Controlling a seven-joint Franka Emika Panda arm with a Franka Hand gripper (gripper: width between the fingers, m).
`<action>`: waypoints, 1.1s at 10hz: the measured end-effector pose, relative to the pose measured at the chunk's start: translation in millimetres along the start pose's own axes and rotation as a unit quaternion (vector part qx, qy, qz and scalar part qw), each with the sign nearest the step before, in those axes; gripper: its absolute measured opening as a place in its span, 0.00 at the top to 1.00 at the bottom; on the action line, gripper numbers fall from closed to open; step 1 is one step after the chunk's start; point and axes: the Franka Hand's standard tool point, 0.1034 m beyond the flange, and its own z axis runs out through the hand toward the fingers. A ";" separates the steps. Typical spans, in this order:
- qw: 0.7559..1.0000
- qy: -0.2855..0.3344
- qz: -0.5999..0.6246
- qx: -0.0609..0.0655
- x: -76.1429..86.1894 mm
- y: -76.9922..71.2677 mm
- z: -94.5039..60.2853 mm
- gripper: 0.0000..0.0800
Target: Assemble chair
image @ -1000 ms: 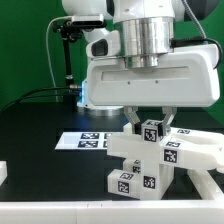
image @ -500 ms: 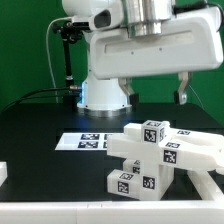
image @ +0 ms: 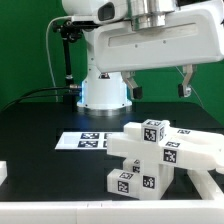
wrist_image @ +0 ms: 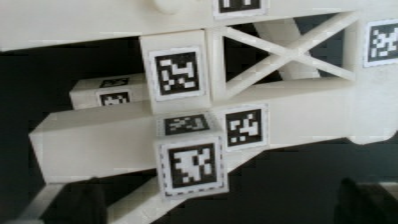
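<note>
The partly built chair [image: 160, 156] stands on the black table at the exterior view's right. It is a stack of chunky white blocks with black-and-white tags, and a flat slab juts out to the right. My gripper [image: 158, 88] hangs well above it, open wide and empty, with one finger [image: 131, 88] to the left and the other [image: 185, 86] to the right. In the wrist view I look down on the chair [wrist_image: 107, 130], its tagged blocks and a cross-braced piece [wrist_image: 285, 55]. The fingers barely show there.
The marker board [image: 82, 141] lies flat on the table behind and to the left of the chair. A small white piece [image: 3, 172] sits at the exterior view's left edge. The robot base [image: 103, 92] and a black stand [image: 66, 55] are at the back.
One second ago the fingers were down at the chair's top block. They have since spread wide and the gripper has risen well above the chair, which stays put.
</note>
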 end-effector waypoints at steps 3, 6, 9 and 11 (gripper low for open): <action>1.000 -0.005 -0.012 -0.001 -20.5 -1.2 -1.6 0.19; 0.999 -0.030 -0.019 -0.009 -62.7 2.0 -7.1 0.19; 0.992 -0.031 -0.125 -0.015 -62.0 0.6 -8.2 0.19; 0.983 -0.034 -0.181 -0.014 -65.3 1.4 -5.8 0.19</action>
